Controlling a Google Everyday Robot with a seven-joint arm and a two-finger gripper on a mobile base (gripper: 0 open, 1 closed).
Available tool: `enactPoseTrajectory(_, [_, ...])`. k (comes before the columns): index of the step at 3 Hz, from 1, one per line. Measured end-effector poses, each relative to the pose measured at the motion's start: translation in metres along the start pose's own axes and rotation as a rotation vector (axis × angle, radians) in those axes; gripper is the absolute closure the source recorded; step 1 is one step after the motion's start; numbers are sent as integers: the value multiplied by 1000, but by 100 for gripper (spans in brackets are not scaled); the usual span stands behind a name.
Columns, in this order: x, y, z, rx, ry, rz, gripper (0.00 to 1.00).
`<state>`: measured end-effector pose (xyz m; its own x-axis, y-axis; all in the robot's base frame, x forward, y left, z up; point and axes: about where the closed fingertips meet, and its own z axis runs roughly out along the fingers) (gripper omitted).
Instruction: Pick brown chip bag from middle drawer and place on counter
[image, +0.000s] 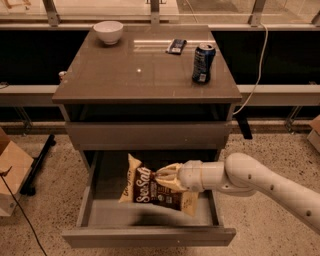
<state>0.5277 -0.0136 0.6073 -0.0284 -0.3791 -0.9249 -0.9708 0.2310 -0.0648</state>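
Observation:
The brown chip bag (150, 189), dark brown with cream-yellow ends and white "Sea Salt" lettering, hangs tilted above the floor of the open middle drawer (147, 235). My gripper (164, 176) reaches in from the right on a white arm and is shut on the bag's upper right edge, holding it lifted off the drawer floor. The counter (130, 70) is the glossy grey-brown top of the cabinet, above and behind the bag.
On the counter stand a white bowl (108, 31) at the back left, a small dark packet (176, 46) at the back middle and a blue can (203, 62) at the right. A shut drawer front (147, 135) is above the open drawer. A cardboard box (10, 175) sits on the floor at left.

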Motion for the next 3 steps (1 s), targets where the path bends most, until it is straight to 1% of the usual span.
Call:
enactPoseTrajectory(1, [-38, -3, -30, 58, -10, -111, 100])
enactPoseTrajectory(2, [-81, -13, -64, 127, 20, -233, 100])
enactPoseTrajectory(3, [-140, -19, -100, 211, 83, -402, 100])
